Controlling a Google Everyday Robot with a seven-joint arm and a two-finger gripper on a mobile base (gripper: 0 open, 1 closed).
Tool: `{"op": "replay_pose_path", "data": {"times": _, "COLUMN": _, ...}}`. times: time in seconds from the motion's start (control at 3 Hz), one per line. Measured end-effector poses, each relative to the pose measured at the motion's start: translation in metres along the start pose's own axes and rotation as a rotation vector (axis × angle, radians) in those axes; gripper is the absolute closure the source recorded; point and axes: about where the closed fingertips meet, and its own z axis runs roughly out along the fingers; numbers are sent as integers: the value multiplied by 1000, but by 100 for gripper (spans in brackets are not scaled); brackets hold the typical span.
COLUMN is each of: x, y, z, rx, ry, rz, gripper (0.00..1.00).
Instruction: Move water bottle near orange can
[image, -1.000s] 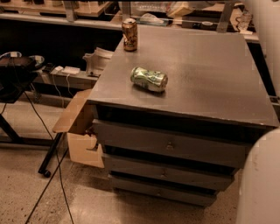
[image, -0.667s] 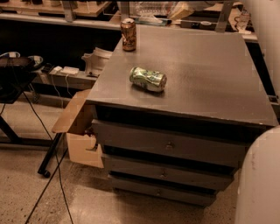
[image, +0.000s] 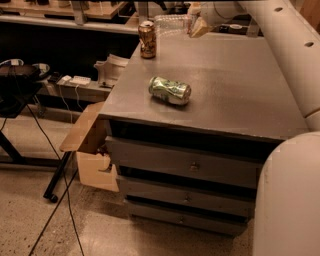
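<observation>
Far edge of table: gripper clamped on bottle, held sideways just right of upright orange can; green can lying mid-table

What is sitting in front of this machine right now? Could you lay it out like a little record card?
surface: grey cabinet top, drawers below
orange can: orange can upright at the far corner
water bottle: water bottle clear, held sideways in the air at the far edge, close beside the orange can
green can: green can dented, on its side mid-top, apart from both
gripper: gripper at the bottle's end away from the orange can
arm: white arm reaching across from the right
floor: cardboard box beside the cabinet
</observation>
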Motion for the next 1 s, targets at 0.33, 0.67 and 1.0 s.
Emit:
{"op": "replay_pose_path", "data": {"times": 0.33, "x": 3, "y": 15, "z": 17, "rx": -40, "ry": 46, "rz": -23, "gripper": 100}}
{"op": "replay_pose_path", "data": {"times": 0.67, "x": 0, "y": 27, "z": 31, "rx": -71, "ry": 88, "rz": -44, "gripper": 100}}
{"op": "replay_pose_path", "data": {"times": 1.0, "x": -9, "y": 38, "z": 43, "rx": -77, "ry": 71, "rz": -14, "gripper": 100}}
